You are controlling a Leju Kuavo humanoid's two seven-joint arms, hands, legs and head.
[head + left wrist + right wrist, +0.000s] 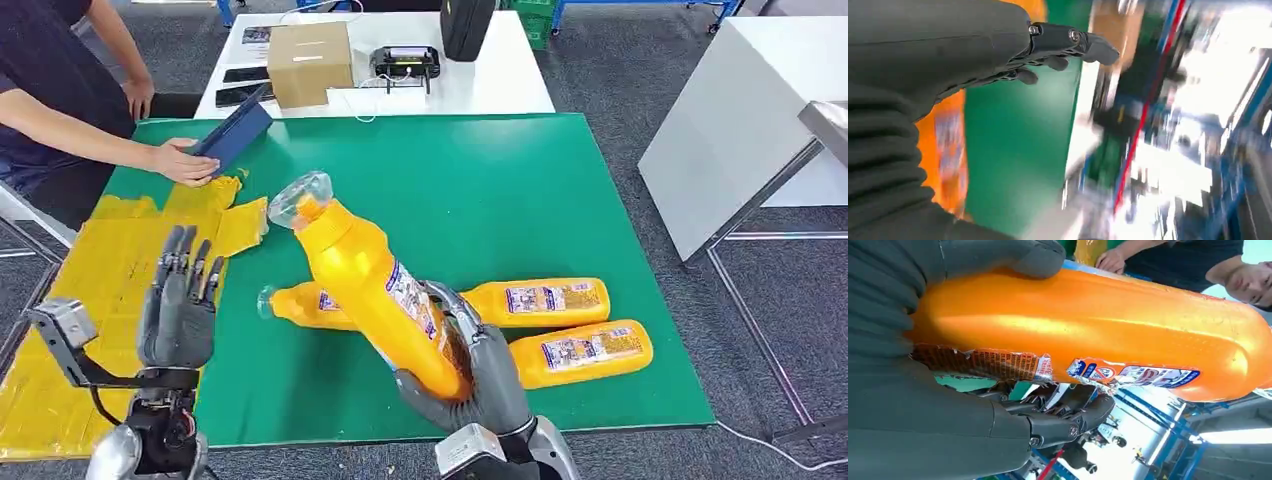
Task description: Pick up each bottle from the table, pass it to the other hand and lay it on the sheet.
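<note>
My right hand grips an orange bottle by its base and holds it tilted above the green mat, its clear cap pointing up and to the left. In the right wrist view the same bottle lies across my right hand, thumb on one side and fingers on the other. My left hand is raised over the edge of the yellow sheet, fingers straight and apart, holding nothing; in its wrist view the left hand is bare too. Three more orange bottles lie on the mat.
A person at the far left rests a hand on a blue flat object by the sheet's far corner. Behind the green mat a white table carries a cardboard box and a black device. Another white table stands right.
</note>
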